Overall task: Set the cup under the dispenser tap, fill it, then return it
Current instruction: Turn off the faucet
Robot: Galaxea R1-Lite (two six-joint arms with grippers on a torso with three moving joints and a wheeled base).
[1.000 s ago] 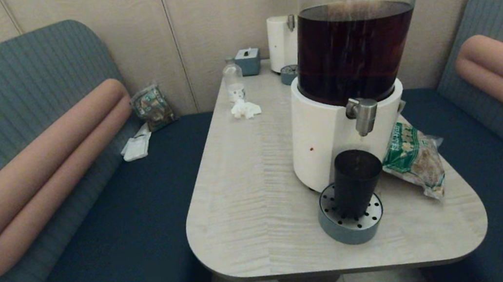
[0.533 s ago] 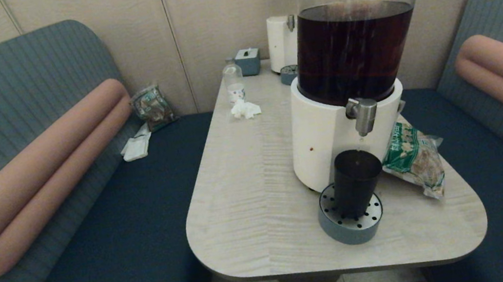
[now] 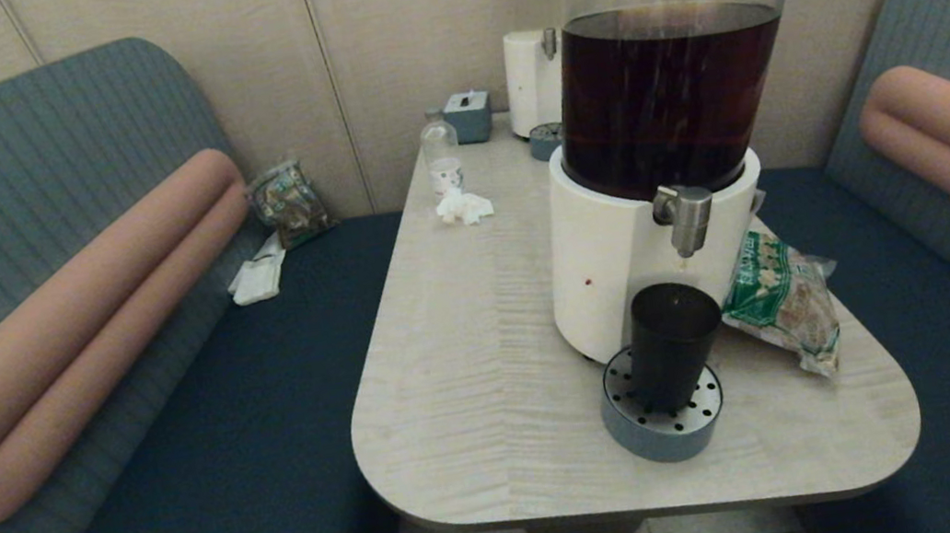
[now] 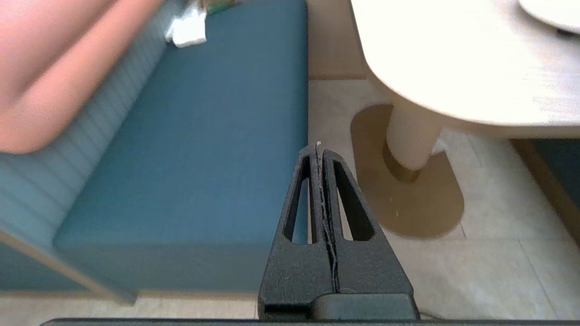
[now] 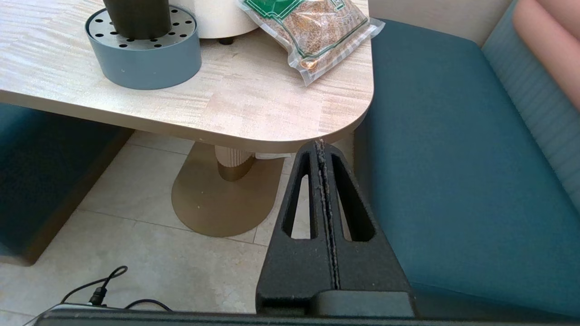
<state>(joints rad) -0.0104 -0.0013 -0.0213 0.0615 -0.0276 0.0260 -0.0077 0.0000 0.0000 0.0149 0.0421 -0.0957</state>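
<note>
The black cup point(image 3: 672, 343) stands upright on a round grey perforated drip tray point(image 3: 665, 426), right below the silvery dispenser tap point(image 3: 686, 217) that juts from the white base point(image 3: 614, 265) of the big tank of dark brown liquid. In the right wrist view the cup point(image 5: 136, 18) shows on the same drip tray point(image 5: 145, 59). Neither arm shows in the head view. My left gripper point(image 4: 318, 147) is shut and empty, low over the floor beside the left bench. My right gripper point(image 5: 320, 144) is shut and empty below the table's near right corner.
A green bag of grain point(image 3: 782, 298) lies on the table point(image 3: 472, 378) right of the cup. At the far end stand a small clear bottle point(image 3: 442, 156), a crumpled tissue point(image 3: 464, 206), a tissue box point(image 3: 469, 115) and a smaller white dispenser point(image 3: 534, 77). Benches point(image 3: 213, 452) flank the table.
A thin trickle fell from the tap to the cup half a second ago; a thin drip still shows under the tap now. The cup and both arms have stayed where they were.
</note>
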